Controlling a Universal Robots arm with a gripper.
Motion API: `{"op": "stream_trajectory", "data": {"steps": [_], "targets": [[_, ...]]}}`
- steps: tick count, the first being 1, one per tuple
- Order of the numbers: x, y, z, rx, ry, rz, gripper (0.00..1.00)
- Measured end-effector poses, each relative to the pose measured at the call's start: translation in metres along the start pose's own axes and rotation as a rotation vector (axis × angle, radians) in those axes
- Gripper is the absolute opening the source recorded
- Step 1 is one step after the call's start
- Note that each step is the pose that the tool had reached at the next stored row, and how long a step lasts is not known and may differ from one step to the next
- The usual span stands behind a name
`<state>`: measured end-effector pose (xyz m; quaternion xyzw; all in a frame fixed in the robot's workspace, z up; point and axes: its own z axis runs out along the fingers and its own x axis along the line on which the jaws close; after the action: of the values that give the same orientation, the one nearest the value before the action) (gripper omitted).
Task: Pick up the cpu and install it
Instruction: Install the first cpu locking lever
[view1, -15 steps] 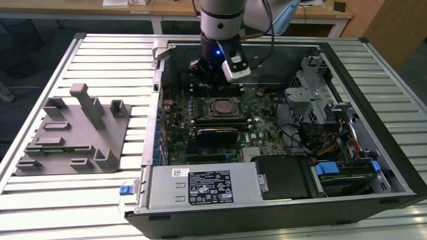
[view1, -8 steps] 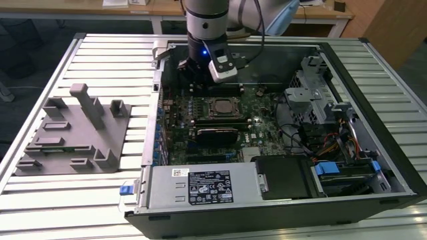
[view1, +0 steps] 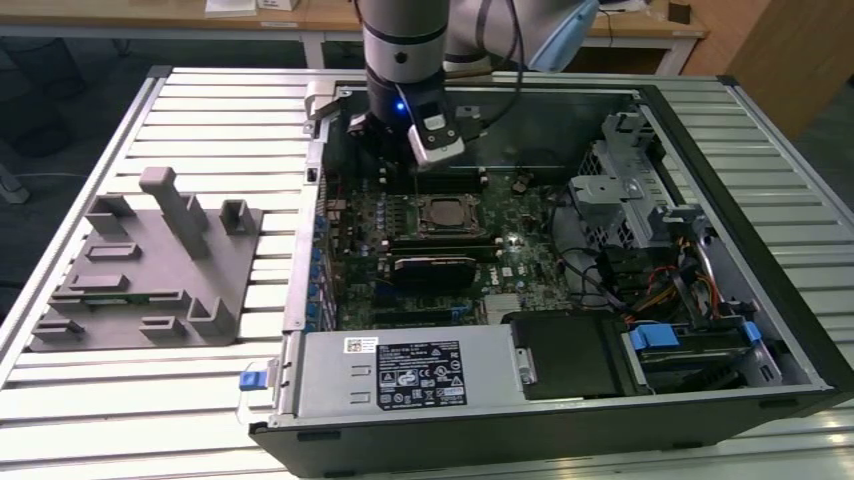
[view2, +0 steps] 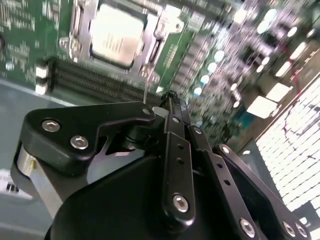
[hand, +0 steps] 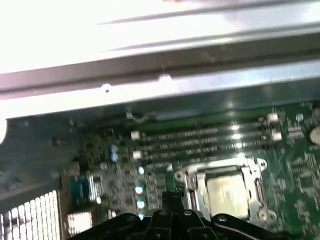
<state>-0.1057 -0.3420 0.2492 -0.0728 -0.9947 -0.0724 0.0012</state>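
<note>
Nearest the exterior camera, on the near side of the socket frame (view1: 416, 229), a silver power supply box (view1: 400, 372) lay along the front wall of the open computer case (view1: 534, 432). The case rested on a slatted table (view1: 134, 400). The cpu (view1: 442, 213) sat inside the socket frame, its pale metal top facing up (both wrist views showed it ringed by the frame, flat and level). Just beyond the socket frame, on its far side, the gripper (view2: 170, 97) hung above the green board with its jaws drawn together on nothing, well clear of the cpu. Long memory slots (hand: 200, 140) ran beside the socket frame. Well apart from the socket frame, outside the case toward the exterior view's left, stood a grey tray (view1: 134, 290) with upright posts.
</note>
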Motion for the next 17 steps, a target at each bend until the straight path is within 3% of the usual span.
{"op": "stream_trajectory", "data": {"steps": [5, 6, 11, 17], "targets": [[0.0013, -0.0008, -0.0001, -0.0908, 0.0133, 0.001, 0.11], [0.0013, -0.0009, -0.0001, -0.1017, 0.0149, 0.001, 0.11], [0.0004, -0.0007, -0.0001, -0.1035, 0.0153, 0.001, 0.11], [-0.014, 0.0014, 0.0001, -0.1036, 0.0156, 0.002, 0.11]]}}
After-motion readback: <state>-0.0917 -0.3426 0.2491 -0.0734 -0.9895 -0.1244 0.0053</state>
